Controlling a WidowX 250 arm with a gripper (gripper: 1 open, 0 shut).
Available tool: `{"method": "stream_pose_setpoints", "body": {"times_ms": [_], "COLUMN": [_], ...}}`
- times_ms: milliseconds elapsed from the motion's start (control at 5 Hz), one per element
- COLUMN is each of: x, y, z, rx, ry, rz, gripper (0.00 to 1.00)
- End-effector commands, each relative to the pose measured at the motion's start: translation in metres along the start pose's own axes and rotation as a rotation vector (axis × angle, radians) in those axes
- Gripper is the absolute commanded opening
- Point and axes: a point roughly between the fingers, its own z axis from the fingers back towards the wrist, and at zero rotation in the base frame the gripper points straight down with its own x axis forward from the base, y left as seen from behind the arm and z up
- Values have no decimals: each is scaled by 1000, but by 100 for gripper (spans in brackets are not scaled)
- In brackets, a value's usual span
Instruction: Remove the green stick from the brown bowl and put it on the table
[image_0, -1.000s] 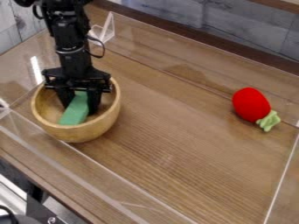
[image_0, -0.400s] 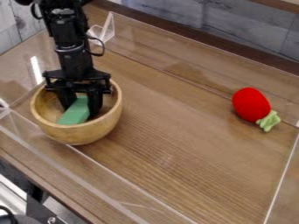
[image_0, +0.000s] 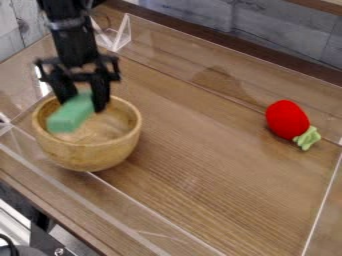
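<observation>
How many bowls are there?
1. The brown bowl sits on the table, under the green stick that the gripper holds up.

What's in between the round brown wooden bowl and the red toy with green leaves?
Just bare brown table lies between the bowl and the red toy, in the camera view.

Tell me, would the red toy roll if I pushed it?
The red toy might roll a bit, since its sides look rounded. It probably wouldn't go straight, because one end looks narrower and green bits stick out of the other.
</observation>
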Motion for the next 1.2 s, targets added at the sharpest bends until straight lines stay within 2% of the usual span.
{"method": "stream_pose_setpoints", "body": {"times_ms": [0, 200, 400, 800, 1000], "x": [-3, -15, -31, -53, -54], "y": [-20, -41, -67, -113, -121], "z": [29, 25, 10, -37, -61], "rx": [0, 7, 29, 66, 79], "ry": [-68, -68, -66, -74, -85], "rz": [-25, -97, -189, -315, -376], "gripper": [0, 0, 0, 0, 0]}}
